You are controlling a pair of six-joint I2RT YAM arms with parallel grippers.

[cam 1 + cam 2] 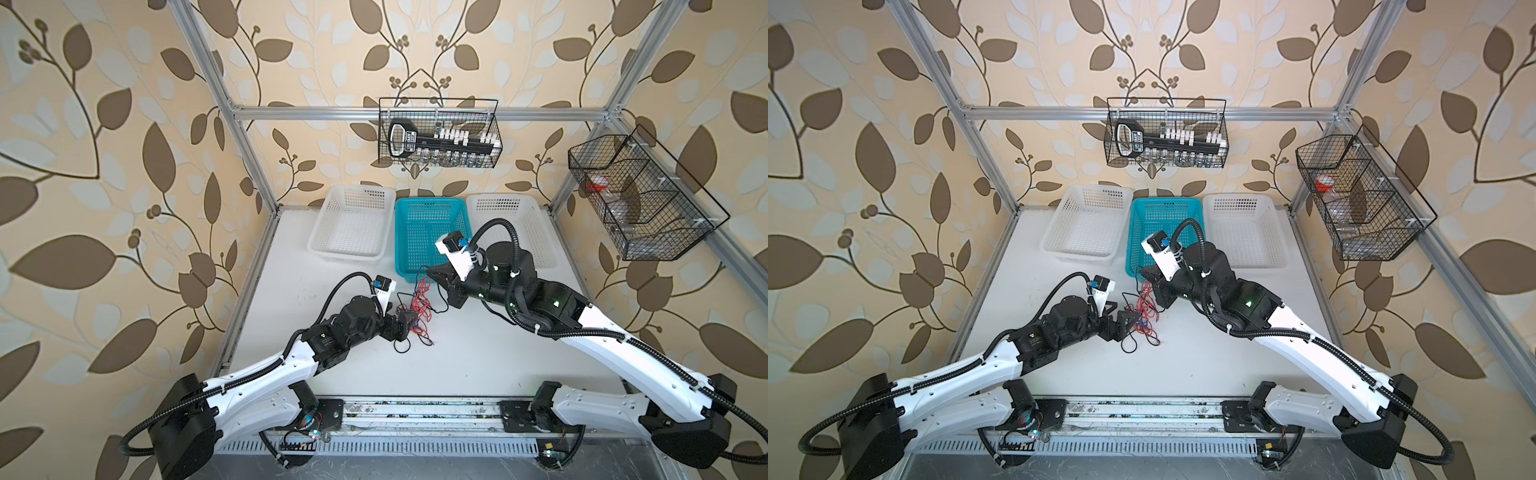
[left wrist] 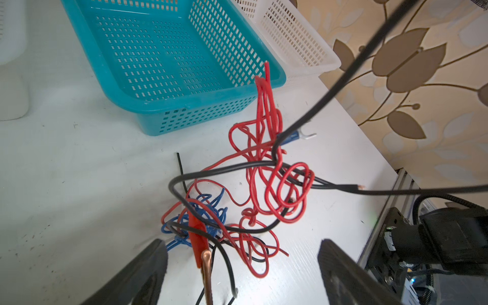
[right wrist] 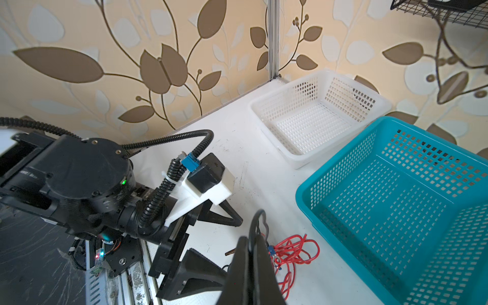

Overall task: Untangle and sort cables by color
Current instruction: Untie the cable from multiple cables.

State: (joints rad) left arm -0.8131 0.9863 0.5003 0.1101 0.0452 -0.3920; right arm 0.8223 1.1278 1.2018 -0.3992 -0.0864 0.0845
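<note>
Mostly thin, glossy, loosely knotted cables [image 2: 254,184]

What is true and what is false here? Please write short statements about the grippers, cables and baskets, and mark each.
1. The right gripper is shut on a black cable. True.
2. The jaws of the left gripper are shut. False: they stand wide open near the tangle.
3. Red cables lie inside the teal basket. False: it holds no cable; they are in the tangle outside it.
4. The teal basket stands between two white baskets. True.
5. Blue cables are part of the tangle. True.
</note>
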